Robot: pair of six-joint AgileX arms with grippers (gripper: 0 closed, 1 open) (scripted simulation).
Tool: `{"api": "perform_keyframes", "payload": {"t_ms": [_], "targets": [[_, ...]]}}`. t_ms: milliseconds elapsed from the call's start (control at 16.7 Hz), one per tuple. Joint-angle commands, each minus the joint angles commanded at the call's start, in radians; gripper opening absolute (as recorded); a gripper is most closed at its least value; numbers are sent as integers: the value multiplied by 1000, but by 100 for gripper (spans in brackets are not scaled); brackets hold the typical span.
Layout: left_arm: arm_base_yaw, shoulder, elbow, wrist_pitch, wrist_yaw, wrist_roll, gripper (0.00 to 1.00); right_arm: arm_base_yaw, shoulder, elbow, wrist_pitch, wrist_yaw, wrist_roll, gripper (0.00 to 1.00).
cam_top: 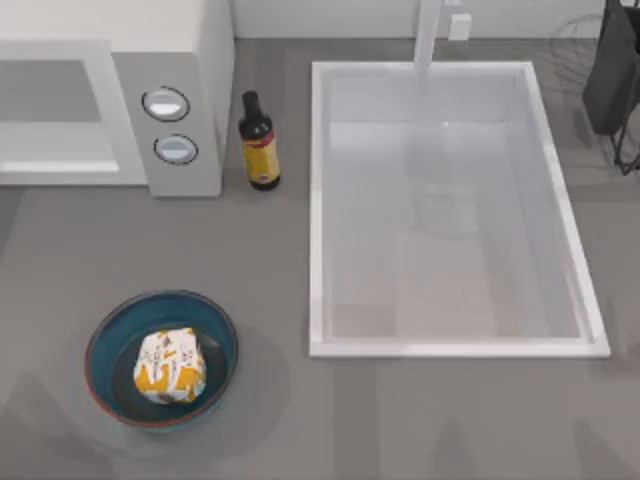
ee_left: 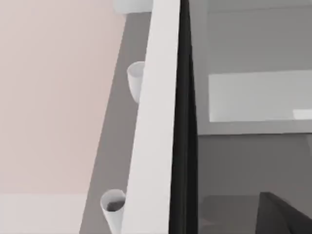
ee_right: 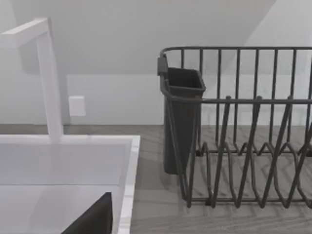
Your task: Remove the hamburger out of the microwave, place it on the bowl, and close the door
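open counter between bowl (cam_top: pixel 110 345) and microwave (cam_top: pixel 185 100); bottle (cam_top: pixel 260 142) beside microwave.

A flat-faced, matte black wedge of the left hand (ee_left: pixel 282 217), with a straight slanted edge, shows in the left wrist view. A similar plain dark wedge of the right hand (ee_right: pixel 95 220) shows in the right wrist view.

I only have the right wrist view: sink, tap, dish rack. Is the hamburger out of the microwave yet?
Observer: Yes. The hamburger is sitting inside the bowl.
Operator: Where is that bowl?
Observer: Near the table's front left, in front of the microwave.
Operator: And the door?
Observer: The door stands open, swung out from the microwave's front.
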Motion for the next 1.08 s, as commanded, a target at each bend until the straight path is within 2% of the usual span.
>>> {"api": "perform_keyframes", "payload": {"t_ms": [300,540,720,1080], "targets": [[170,448,407,-290,65,252,0,0,0,0,0,0,0,100],[259,683,637,-467,93,400,0,0,0,0,0,0,0,100],[290,759,717,-534,101,455,0,0,0,0,0,0,0,100],[287,763,718,-534,99,459,0,0,0,0,0,0,0,100]]}}
